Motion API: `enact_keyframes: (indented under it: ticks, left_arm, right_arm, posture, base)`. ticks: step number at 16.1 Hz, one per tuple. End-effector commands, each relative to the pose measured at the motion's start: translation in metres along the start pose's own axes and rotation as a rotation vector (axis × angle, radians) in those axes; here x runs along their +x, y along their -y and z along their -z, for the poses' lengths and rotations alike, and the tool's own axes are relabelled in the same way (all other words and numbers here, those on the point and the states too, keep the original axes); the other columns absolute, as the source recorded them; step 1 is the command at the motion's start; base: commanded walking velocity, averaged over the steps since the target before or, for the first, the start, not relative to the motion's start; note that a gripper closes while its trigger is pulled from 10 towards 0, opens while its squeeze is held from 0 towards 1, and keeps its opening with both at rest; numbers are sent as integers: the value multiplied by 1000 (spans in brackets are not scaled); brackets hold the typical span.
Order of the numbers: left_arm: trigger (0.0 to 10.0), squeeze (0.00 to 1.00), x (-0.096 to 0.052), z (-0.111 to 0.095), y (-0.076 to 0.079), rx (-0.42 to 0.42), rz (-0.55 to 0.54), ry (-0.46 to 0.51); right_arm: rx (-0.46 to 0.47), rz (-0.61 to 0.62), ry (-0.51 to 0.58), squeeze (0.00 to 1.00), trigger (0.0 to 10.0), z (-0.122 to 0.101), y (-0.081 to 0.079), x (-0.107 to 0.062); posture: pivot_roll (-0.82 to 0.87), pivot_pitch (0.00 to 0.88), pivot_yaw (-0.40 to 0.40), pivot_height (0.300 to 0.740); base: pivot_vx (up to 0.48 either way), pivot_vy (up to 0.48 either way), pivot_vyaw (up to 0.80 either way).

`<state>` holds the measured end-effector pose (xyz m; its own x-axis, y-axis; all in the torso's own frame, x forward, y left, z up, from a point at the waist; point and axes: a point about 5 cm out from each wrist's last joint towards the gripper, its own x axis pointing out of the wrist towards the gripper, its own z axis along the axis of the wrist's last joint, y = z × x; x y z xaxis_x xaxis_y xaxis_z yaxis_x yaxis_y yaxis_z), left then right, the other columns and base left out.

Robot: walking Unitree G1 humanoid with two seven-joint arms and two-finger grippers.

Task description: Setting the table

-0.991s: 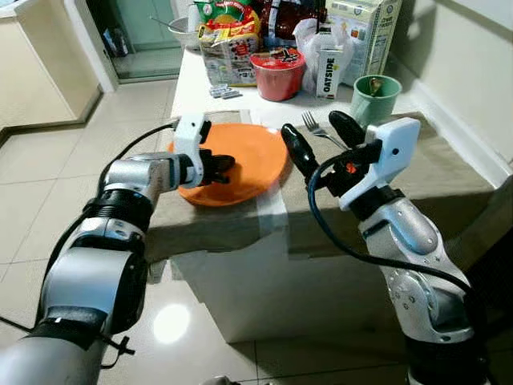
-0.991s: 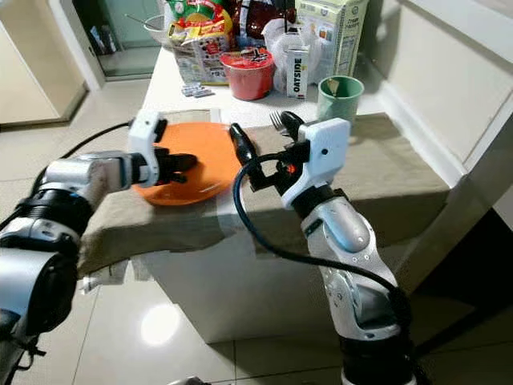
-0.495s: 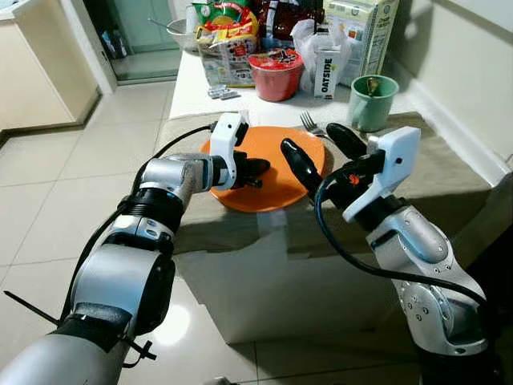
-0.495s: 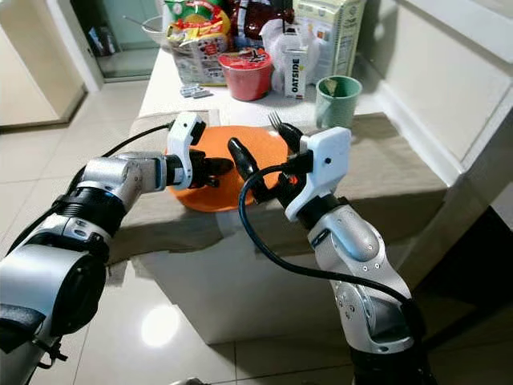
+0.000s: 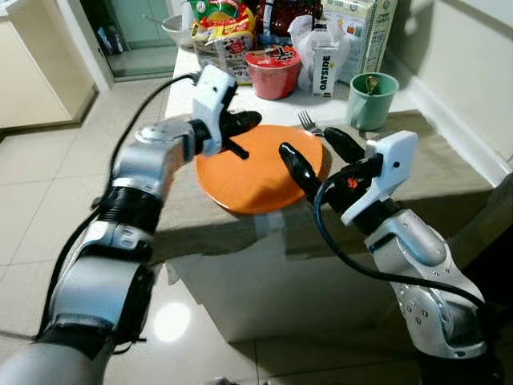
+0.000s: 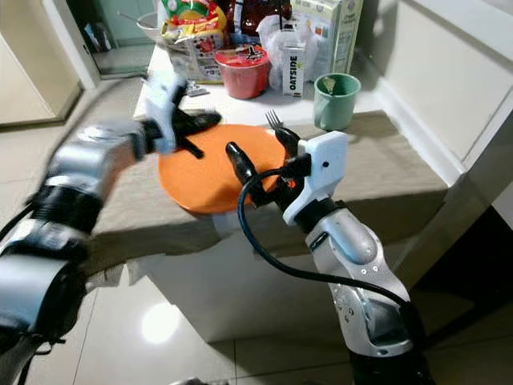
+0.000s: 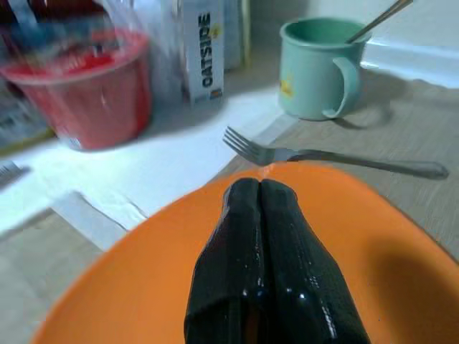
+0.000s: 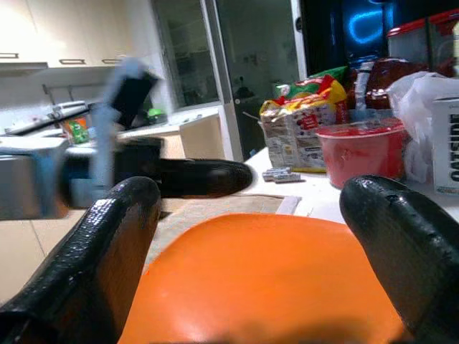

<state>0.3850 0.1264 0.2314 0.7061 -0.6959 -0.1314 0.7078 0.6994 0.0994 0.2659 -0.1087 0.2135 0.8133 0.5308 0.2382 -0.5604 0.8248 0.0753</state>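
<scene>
Now the orange plate is seen lying flat on the cloth at frame centre, released by the left gripper, which has been lifted above its upper-left rim with fingers pressed together. The right gripper is held spread over the plate's right edge, beside the fork. Plate placement is judged complete; the fork likely follows.

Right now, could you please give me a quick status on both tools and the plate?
Left tool shut, above the orange plate's far edge. Right tool open, over its near right side. Plate flat on the cloth. Fork and green mug just beyond.
</scene>
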Motion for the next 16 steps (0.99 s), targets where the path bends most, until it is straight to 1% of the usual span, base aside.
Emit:
enact_keyframes:
  ticks: [1, 2, 4, 5, 6, 7, 8, 9, 13, 16]
  left_arm:
    - [10000, 0, -11, 8, -1, 38, 6, -24]
    - [10000, 0, -23, 16, 1, 59, 23, -28]
    - [10000, 0, -50, 27, 5, 104, 24, -55]
    - [10000, 0, -56, 29, 5, 113, 22, -57]
    - [10000, 0, -74, 32, 2, 143, -3, -73]
    - [10000, 0, -77, 32, 1, 140, -16, -69]
    - [10000, 0, -80, 31, 0, 156, -44, -58]
    - [10000, 0, -81, 31, 2, 162, -49, -51]
    - [10000, 0, -80, 28, 10, 154, -40, -40]
    - [10000, 0, -75, 30, 13, 151, -33, -40]
  right_arm:
    - [7, -9, 3, 0, 10000, -2, 0, -4]
    - [5, 0, -4, 0, 10000, -1, 2, -6]
    - [1, 27, -1, 0, 10000, 1, 7, -12]
    - [-3, 31, 1, 0, 10000, 2, 8, -14]
    - [-45, 56, 11, 0, 10000, 6, 14, -26]
    - [-58, 67, 11, 0, 10000, 8, 16, -29]
    - [-88, 91, -8, 0, 10000, 15, 23, -34]
    - [-97, 99, -13, 0, 10000, 17, 24, -36]
    - [-101, 99, -10, 0, 10000, 20, 21, -35]
    - [-106, 97, 5, 0, 10000, 20, 21, -32]
  posture:
    - [-169, 28, 129, 740]
    - [-165, 28, 135, 740]
    - [-153, 25, 142, 740]
    - [-149, 25, 143, 740]
    - [-141, 27, 142, 740]
    - [-138, 27, 140, 740]
    - [-132, 26, 136, 740]
    - [-134, 26, 139, 740]
    - [-135, 23, 137, 740]
    - [-140, 25, 136, 740]
  base:
    - [0, 0, 0]
    - [0, 0, 0]
    - [0, 0, 0]
    - [0, 0, 0]
    - [0, 0, 0]
    - [0, 0, 0]
    - [0, 0, 0]
    - [0, 0, 0]
    - [0, 0, 0]
    - [0, 0, 0]
